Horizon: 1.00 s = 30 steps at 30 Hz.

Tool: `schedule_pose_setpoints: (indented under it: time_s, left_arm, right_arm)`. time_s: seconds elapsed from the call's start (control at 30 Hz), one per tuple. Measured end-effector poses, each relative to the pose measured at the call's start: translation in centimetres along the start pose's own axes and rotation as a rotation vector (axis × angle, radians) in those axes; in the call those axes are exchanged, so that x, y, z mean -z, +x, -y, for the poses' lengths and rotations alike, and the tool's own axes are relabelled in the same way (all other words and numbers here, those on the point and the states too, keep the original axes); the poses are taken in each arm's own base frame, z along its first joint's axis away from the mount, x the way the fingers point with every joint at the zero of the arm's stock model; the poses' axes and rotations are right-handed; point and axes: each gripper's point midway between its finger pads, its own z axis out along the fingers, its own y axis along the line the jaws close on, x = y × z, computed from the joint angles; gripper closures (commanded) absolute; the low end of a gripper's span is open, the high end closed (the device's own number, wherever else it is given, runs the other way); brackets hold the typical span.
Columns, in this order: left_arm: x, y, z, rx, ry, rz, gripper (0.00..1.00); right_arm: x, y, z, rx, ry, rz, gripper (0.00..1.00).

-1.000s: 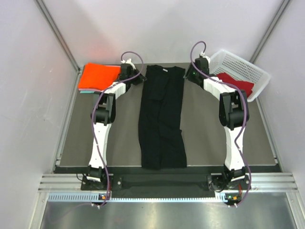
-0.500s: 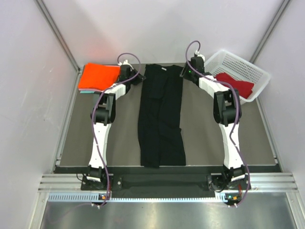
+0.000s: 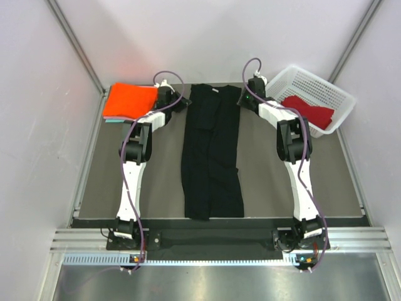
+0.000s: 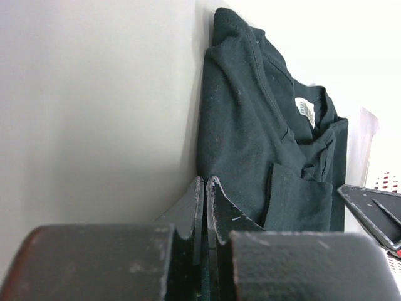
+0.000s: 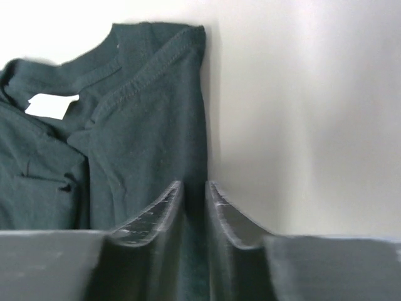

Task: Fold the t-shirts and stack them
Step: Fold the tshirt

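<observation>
While both arms reached to the far end of the table (image 3: pixel 269 175), the top view had the black t-shirt (image 3: pixel 212 157) lying as a long folded strip down the middle, collar at 12 o'clock, hem at 6. The orange t-shirt (image 3: pixel 128 100) sat folded at 10 o'clock with a sliver of the teal t-shirt (image 3: pixel 111 120) peeking from beneath it. Over at 2 o'clock, the dark red t-shirt (image 3: pixel 308 110) lay in the white basket (image 3: pixel 326 88). The left gripper (image 3: pixel 183 101) was at the black shirt's 9 o'clock shoulder edge and the right gripper (image 3: pixel 244 98) at its 3 o'clock shoulder edge.

On the left wrist camera, the left gripper (image 4: pixel 205 182) had its fingers pressed together, tips right against the edge of the black t-shirt (image 4: pixel 250 138); whether any cloth was pinched, I couldn't tell. The white neck label (image 4: pixel 305 113) showed at 2 o'clock.

From the right wrist camera, the right gripper (image 5: pixel 194 188) had its fingers a narrow gap apart, straddling the stitched edge of the black t-shirt (image 5: pixel 144 138), which spread away toward 10 o'clock with its label (image 5: pixel 50 105).
</observation>
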Motion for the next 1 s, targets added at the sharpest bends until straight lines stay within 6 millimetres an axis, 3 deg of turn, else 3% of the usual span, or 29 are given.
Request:
schedule_pose_setpoints:
  time_s: [0.03,0.13,0.3,0.4,0.57,0.67,0.8,0.93,1.0]
  left_arm:
    - [0.0,0.0,0.0,0.0,0.003,0.003,1.0]
    - [0.0,-0.1,0.0,0.002,0.004,0.006,1.0]
    - [-0.1,-0.4,0.0,0.0,-0.003,0.018,1.0]
    - [-0.1,-0.5,0.1,-0.009,-0.009,0.014,0.93]
    - [0.0,-0.5,-0.1,-0.033,-0.019,0.008,0.71]
    - [0.8,-0.8,-0.2,-0.063,-0.056,-0.005,0.68]
    - [4.6,-0.5,-0.8,-0.119,-0.175,-0.053,0.67]
    - [11.3,-0.5,0.1,-0.169,-0.257,-0.084,0.66]
    - [14.4,-0.7,1.3,-0.184,-0.261,-0.088,0.67]
  right_arm:
    - [-0.1,0.0,0.0,-0.003,0.0,0.0,0.9]
    - [-0.7,0.1,-0.3,-0.007,-0.006,0.004,0.97]
    - [-2.0,-0.8,-0.9,-0.011,-0.027,0.035,0.96]
    - [-2.5,-1.2,-1.1,-0.017,-0.035,0.051,0.91]
    - [-2.7,-1.7,-0.7,-0.003,-0.033,0.068,0.68]
    - [-2.5,-2.1,-0.6,0.02,-0.036,0.07,0.55]
    - [-0.4,-1.9,-0.8,0.047,-0.04,0.037,0.52]
    - [5.0,-2.2,-1.4,0.063,-0.03,-0.004,0.52]
    - [8.7,-3.6,-2.6,0.082,-0.03,0.011,0.52]
